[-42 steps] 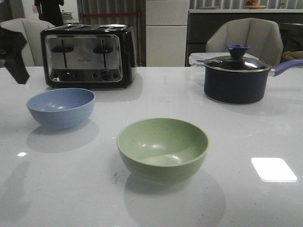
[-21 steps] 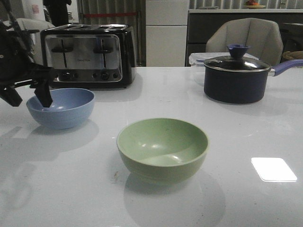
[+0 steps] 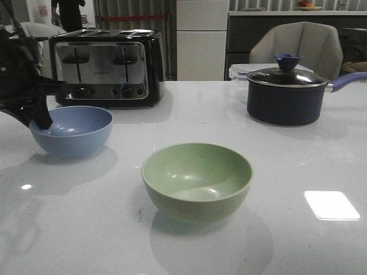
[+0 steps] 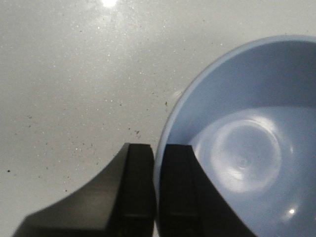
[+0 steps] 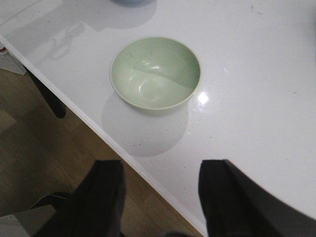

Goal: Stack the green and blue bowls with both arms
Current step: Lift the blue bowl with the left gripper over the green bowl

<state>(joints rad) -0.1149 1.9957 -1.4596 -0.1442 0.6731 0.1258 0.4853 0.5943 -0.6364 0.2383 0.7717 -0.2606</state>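
The dusty blue bowl sits at the left of the white table, in front of the toaster. My left gripper is shut on its left rim, one finger inside and one outside; in the left wrist view the blue bowl has its rim pinched between the black fingers. The pale green bowl stands free at the table's middle front. In the right wrist view the green bowl lies ahead of my right gripper, which is open, empty and over the table's near edge. The right gripper is out of the front view.
A black and silver toaster stands behind the blue bowl. A dark lidded saucepan with a blue-purple handle is at the back right, with a clear lidded container behind it. The table edge and wooden floor show below the right gripper.
My left gripper came down from the far left onto the blue bowl's left rim and closed on it. The bowl has shifted slightly left. The green bowl has not moved.
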